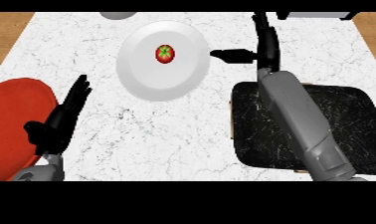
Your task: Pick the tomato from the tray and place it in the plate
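Small red round tomato (165, 54) on white round plate (163, 60), left of released right hand (258, 49); left hand (62, 116) open, lower left.

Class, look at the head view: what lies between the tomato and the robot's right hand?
In the head view, only the white plate under the tomato, then bare marble counter up to the right hand.

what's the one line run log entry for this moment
tomato on plate | right hand open, beside plate | left hand open, resting | tray holds no tomato
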`<action>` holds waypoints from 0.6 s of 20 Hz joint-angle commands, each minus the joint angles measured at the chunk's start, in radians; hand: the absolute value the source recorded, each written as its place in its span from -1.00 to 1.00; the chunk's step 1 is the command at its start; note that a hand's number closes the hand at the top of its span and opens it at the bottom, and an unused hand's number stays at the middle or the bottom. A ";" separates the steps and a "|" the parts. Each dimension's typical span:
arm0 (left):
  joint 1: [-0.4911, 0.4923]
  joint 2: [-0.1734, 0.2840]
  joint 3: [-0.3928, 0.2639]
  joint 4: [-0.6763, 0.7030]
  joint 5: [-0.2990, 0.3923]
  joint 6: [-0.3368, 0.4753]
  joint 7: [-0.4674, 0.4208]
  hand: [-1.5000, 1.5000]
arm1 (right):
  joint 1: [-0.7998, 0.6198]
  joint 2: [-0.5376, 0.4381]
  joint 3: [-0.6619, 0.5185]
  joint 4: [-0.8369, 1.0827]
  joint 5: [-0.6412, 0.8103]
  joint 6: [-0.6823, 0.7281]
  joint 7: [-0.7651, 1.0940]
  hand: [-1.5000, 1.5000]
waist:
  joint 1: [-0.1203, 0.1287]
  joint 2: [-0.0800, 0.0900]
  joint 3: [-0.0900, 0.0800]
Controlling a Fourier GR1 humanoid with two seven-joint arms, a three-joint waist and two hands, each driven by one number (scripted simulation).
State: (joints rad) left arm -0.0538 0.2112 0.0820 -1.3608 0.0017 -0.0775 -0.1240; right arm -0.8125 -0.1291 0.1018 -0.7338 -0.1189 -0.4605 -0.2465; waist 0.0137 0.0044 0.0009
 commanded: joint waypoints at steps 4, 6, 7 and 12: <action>-0.038 -0.014 0.010 0.090 -0.015 -0.001 -0.046 0.00 | 0.135 -0.074 -0.049 0.040 -0.021 0.211 -0.215 -1.00 | -0.011 -0.001 -0.001; 0.024 -0.020 -0.001 -0.026 -0.015 0.005 0.005 0.00 | 0.091 -0.087 -0.060 0.106 0.016 0.213 -0.211 -1.00 | -0.003 -0.002 0.000; 0.035 0.030 0.040 -0.020 0.022 -0.050 0.013 0.00 | 0.074 -0.106 -0.062 0.073 0.015 0.233 -0.148 -1.00 | -0.005 -0.003 -0.001; 0.005 -0.051 -0.008 -0.036 -0.034 0.033 0.027 0.00 | 0.103 -0.117 -0.114 0.190 0.034 0.264 -0.328 -1.00 | -0.003 -0.002 0.000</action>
State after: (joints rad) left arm -0.0436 0.1936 0.0883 -1.3747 -0.0129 -0.0781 -0.1150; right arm -0.7198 -0.2329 0.0225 -0.6018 -0.0958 -0.2262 -0.4868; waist 0.0097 0.0027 0.0004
